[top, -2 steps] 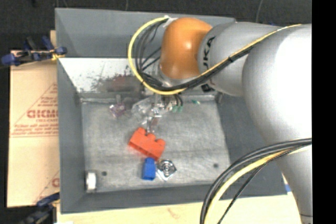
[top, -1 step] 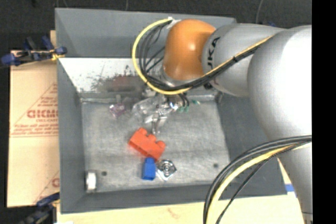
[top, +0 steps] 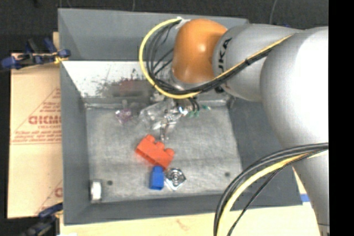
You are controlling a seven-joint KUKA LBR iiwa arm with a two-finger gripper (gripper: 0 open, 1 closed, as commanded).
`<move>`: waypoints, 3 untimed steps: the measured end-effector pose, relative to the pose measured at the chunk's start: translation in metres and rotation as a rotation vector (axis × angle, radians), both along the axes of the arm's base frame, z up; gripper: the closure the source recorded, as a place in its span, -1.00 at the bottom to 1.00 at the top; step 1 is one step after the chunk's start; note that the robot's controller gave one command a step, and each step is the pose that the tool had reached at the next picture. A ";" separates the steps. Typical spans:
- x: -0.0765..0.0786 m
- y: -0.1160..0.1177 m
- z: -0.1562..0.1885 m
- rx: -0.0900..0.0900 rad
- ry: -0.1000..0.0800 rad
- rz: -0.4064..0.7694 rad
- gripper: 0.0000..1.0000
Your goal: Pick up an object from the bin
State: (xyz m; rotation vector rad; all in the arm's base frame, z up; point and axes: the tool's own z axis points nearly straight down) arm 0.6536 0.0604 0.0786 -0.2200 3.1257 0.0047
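Observation:
My gripper (top: 165, 122) hangs below the orange wrist cover, near the middle of the bin towards its back wall. Just in front of it and slightly left lies an orange-red toy brick (top: 153, 151), a short gap from the gripper's tip. A small blue block (top: 157, 178) lies in front of the brick, with a shiny silver metal piece (top: 176, 178) touching its right side. A pale purple see-through piece (top: 124, 115) sits to the gripper's left by the back wall.
A small white piece (top: 95, 190) lies in the front left corner. Something small and green (top: 197, 110) shows just right of the gripper under the arm. The arm covers the bin's back right part.

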 end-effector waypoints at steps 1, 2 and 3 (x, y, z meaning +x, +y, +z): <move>0.002 0.000 0.001 0.000 -0.001 -0.003 -1.00; 0.004 0.000 0.003 0.001 -0.004 -0.006 -1.00; 0.004 0.000 0.003 0.001 -0.004 -0.008 1.00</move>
